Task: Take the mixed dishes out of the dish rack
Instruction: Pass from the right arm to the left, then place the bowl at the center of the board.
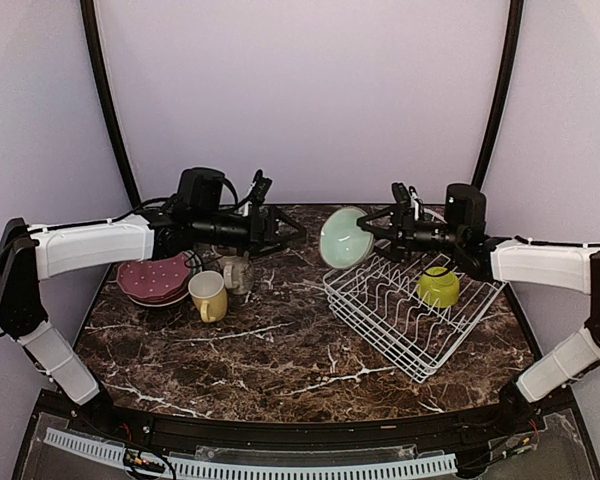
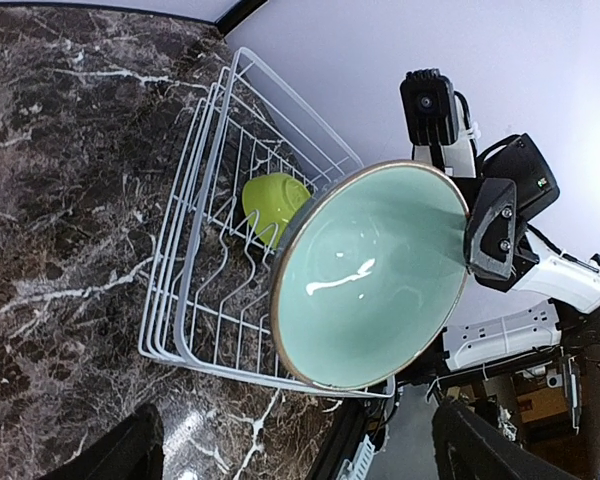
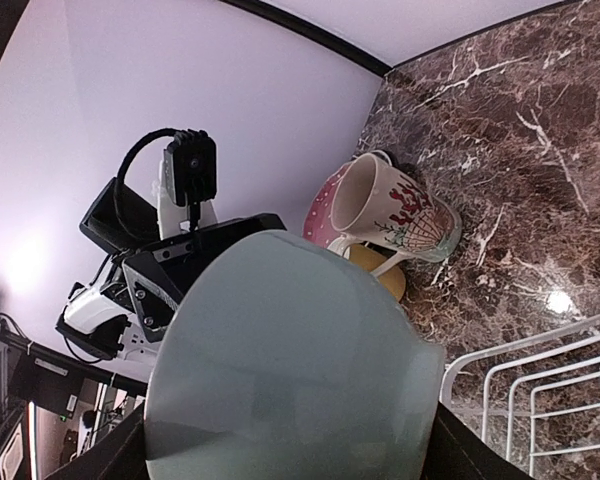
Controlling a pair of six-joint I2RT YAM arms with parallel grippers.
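My right gripper (image 1: 368, 232) is shut on the rim of a pale mint bowl (image 1: 344, 238), which hangs tilted in the air off the left corner of the white wire dish rack (image 1: 372, 335). In the right wrist view the mint bowl (image 3: 290, 370) fills the space between my fingers. A lime-green bowl (image 1: 438, 289) lies inside the rack. My left gripper (image 1: 290, 235) is open and empty, level with the bowl and just left of it. In the left wrist view the mint bowl's (image 2: 375, 275) inside faces that camera.
On the table's left stand a stack of maroon-pink dotted plates (image 1: 152, 278), a yellow mug (image 1: 208, 296) and a cream-grey patterned mug (image 1: 237, 273). The rack takes up the right half of the dark marble tabletop (image 1: 280, 350). Two slanting black posts rise behind.
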